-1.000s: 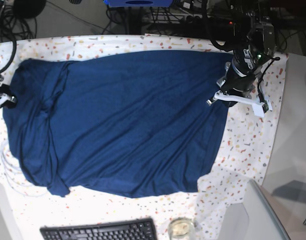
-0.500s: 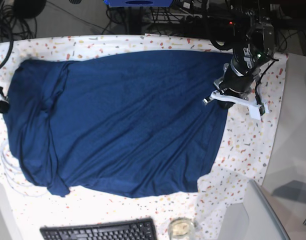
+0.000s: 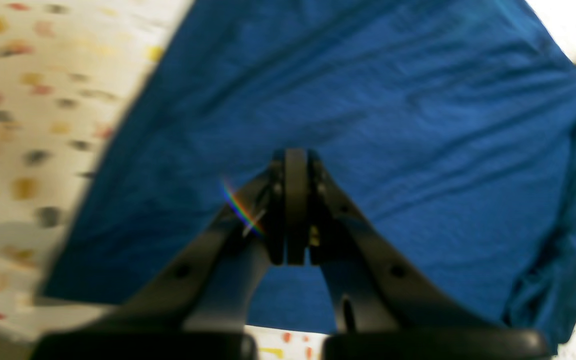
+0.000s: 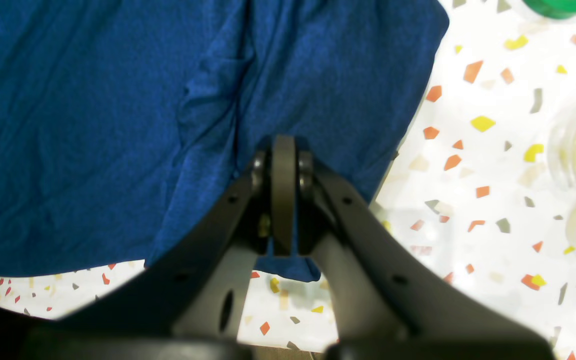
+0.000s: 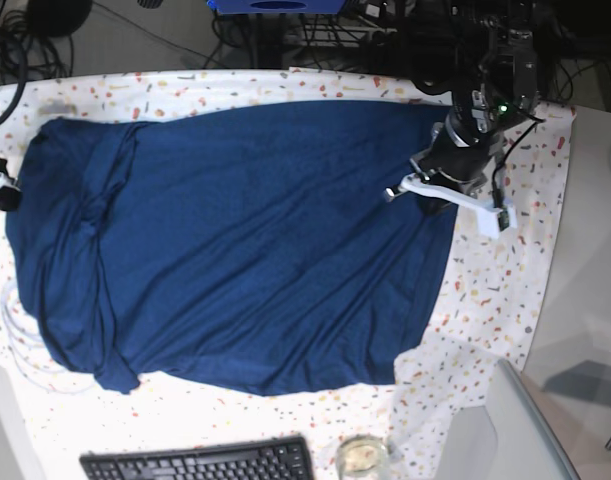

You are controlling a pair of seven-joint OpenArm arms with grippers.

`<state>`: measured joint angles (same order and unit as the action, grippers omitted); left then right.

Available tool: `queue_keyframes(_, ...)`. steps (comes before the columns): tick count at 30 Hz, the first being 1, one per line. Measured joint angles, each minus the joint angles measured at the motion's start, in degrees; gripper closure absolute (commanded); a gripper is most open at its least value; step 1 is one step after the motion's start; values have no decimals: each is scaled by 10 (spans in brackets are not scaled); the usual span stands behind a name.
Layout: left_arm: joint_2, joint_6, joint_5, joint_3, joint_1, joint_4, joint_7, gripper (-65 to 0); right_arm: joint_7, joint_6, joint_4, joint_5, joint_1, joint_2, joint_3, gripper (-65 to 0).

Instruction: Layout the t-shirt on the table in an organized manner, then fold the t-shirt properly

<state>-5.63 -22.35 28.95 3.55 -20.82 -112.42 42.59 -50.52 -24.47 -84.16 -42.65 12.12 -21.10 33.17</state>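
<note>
Our plain dark navy-blue soft fabric t-shirt (image 5: 235,240) lies spread across the speckled white tabletop (image 5: 505,290). Our left gripper (image 3: 288,155) and right gripper (image 4: 283,145) are both fully closed, holding nothing. We should smooth the bunched sleeve before folding.

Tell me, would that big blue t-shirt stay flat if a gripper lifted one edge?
Probably not: the t-shirt already shows soft creases, so it would likely sag. Bunched folds at its sleeve end suggest it crumples easily and might drag across the table.
</note>
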Motion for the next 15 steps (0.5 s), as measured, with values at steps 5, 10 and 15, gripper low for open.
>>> queue_keyframes(5, -1, -1, 0, -1, 10, 0, 0, 0, 0, 0, 0, 0, -9, 1, 0, -2)
queue_keyframes(10, -1, 0, 0, -1, 13, 5, -1, 0, 0, 0, 3, 0, -26, 0, 10, -2)
queue_keyframes(15, -2, 1, 0, 4, 29, 46, -5, 0, 2, 0, 35, -1, -66, -2, 16, -2)
